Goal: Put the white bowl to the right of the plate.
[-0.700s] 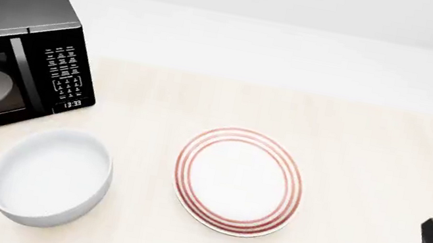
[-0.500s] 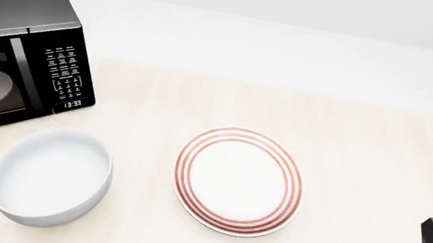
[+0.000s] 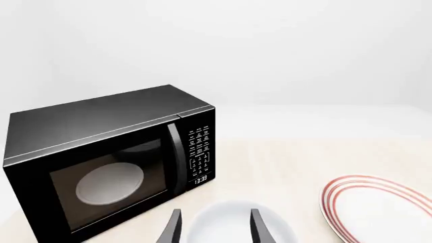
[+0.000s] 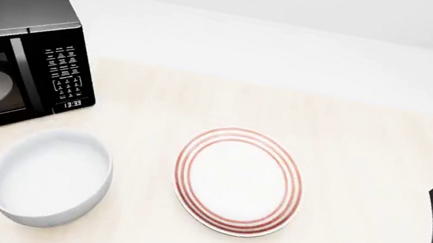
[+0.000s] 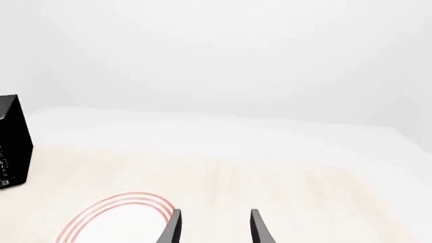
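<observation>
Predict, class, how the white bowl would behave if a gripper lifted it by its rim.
The bowl looks glossy, so it may slip between fingers. Its thick rim suggests it is stiff, not floppy. Gripped at one edge, such a wide, deep bowl would probably tilt.

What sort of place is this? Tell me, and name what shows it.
Probably a mock kitchen counter in a simulator: a black microwave on a pale wooden table, with a red-ringed plate and a white bowl, against blank white surroundings.
</observation>
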